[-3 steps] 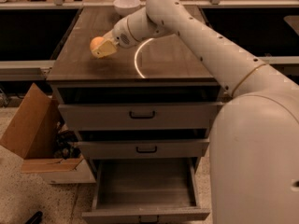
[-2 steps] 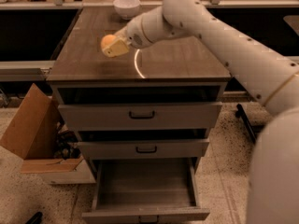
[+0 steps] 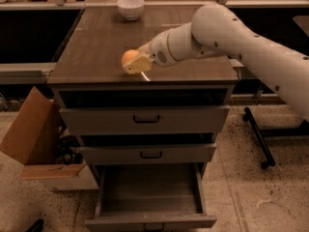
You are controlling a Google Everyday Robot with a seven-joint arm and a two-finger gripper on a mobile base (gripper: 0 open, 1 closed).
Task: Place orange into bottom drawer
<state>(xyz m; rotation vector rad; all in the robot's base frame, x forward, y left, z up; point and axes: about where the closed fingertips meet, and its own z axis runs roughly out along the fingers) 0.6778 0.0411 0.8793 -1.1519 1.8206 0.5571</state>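
Observation:
The orange (image 3: 127, 57) is a small round fruit held in my gripper (image 3: 133, 62), which is shut on it above the front part of the cabinet top (image 3: 96, 52). The white arm reaches in from the right. The bottom drawer (image 3: 150, 197) stands pulled open below, wide and deep, its flat floor bare. It lies directly under the two shallower drawers (image 3: 145, 120), each with a black handle.
A white bowl (image 3: 131, 7) stands at the back of the cabinet top. An open cardboard box (image 3: 36, 141) sits on the floor left of the cabinet. A black frame leg (image 3: 258, 137) stands on the floor to the right.
My gripper has moved with the orange from the back left of the cabinet top toward its front edge, nearer the middle.

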